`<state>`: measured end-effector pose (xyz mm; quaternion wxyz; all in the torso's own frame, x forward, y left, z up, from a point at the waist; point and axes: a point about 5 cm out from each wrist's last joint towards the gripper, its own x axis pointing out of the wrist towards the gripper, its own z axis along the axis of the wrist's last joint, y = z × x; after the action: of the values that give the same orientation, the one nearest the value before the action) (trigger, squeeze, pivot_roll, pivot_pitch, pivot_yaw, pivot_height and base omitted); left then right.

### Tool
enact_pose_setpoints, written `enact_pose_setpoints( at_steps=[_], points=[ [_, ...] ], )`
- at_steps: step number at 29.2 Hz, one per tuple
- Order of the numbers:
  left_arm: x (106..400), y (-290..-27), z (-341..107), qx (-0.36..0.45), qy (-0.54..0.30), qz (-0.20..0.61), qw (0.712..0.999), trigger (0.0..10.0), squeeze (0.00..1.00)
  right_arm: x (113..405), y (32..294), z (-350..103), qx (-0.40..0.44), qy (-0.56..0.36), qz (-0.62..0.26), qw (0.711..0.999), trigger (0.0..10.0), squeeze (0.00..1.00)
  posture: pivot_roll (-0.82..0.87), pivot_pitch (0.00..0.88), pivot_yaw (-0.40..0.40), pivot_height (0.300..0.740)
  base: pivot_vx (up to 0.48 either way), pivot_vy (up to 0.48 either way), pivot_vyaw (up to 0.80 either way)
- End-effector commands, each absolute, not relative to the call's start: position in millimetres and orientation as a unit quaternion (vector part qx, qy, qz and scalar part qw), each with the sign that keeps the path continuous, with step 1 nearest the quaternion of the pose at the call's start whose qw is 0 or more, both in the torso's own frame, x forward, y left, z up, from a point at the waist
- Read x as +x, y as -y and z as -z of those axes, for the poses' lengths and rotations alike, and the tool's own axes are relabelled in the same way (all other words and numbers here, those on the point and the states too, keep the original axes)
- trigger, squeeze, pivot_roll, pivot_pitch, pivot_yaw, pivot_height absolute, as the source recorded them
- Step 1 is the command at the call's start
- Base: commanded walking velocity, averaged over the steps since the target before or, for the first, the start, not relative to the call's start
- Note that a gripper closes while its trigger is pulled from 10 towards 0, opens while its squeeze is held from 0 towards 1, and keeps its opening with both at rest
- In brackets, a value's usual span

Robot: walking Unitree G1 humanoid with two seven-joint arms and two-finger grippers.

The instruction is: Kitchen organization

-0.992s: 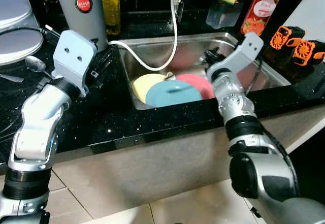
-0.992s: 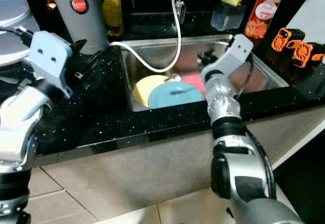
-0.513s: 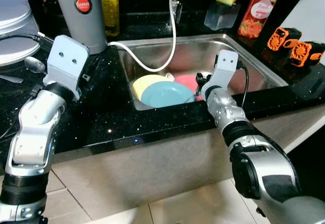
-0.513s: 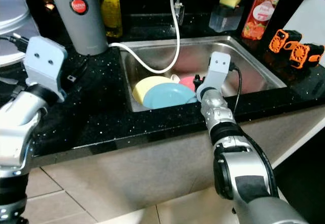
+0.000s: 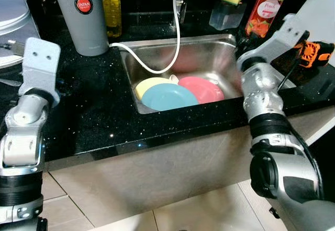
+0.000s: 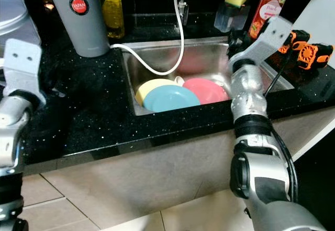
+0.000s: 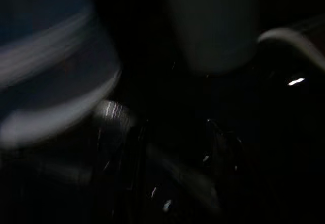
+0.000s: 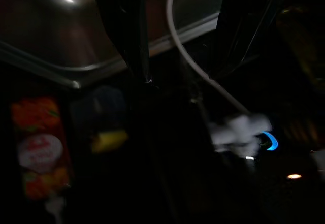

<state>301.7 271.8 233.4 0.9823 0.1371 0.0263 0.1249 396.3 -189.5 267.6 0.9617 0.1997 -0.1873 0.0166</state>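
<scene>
Stainless sink (image 5: 209, 47) is sitting recessed in a black speckled countertop (image 5: 99, 116), and three plates are lying overlapped on its floor: a yellow plate (image 5: 146, 86) at the robot's left, a blue plate (image 5: 168, 96) in front and partly over it, and a pink plate (image 5: 203, 88) to the right, its left edge tucked under the blue one. White hose (image 5: 175, 42) is hanging from the faucet fitting above and curving across the sink's left rim toward a tall grey canister (image 5: 78, 13) standing on the counter. Behind the sink, a sponge holder (image 5: 226, 11) with a yellow sponge and a red soap bottle (image 5: 264, 8) are standing against the back wall; orange tools (image 5: 314, 50) are lying on the counter at the far right.

Right gripper (image 8: 185, 46) is hovering over the sink's right rim, pointing toward the back of the counter; in the right wrist view its two black fingers (image 8: 124, 26) are standing spread apart with nothing between them, the hose showing through the gap. Left gripper (image 7: 172, 148) is hovering over the counter left of the sink, near the canister; the left wrist view is too dark and blurred to tell how its fingers are standing.
</scene>
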Motion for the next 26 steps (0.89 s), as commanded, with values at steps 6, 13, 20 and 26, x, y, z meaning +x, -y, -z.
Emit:
enact_pose_setpoints(
  at_steps=[6,13,20,26],
  points=[
    [321.2,-277.9,-215.4,0.129,-0.093,-0.125,0.979,10.0,0.0,394.6,176.2,-252.6,0.198,0.162,-0.044,0.966,10.0,0.0,0.22,0.003,-0.076,0.74,0.0,0.0,0.0],
    [345.6,-278.0,-219.1,0.137,-0.113,-0.12,0.977,10.0,0.75,391.1,168.1,-254.1,0.202,0.16,-0.061,0.964,10.0,0.0,0.2,0.008,-0.066,0.74,0.0,0.0,0.0],
    [358.5,-288.5,-233.4,0.161,-0.108,-0.143,0.971,10.0,1.0,382.9,179.9,-250.0,0.197,0.159,-0.048,0.966,10.0,0.0,0.17,0.031,-0.038,0.74,0.0,0.0,0.0],
    [365.9,-300.8,-234.5,0.105,-0.121,-0.189,0.969,10.0,1.0,377.5,184.3,-248.4,0.194,0.155,-0.042,0.968,10.0,0.0,0.15,0.05,-0.031,0.74,0.0,0.0,0.0]
  ],
)
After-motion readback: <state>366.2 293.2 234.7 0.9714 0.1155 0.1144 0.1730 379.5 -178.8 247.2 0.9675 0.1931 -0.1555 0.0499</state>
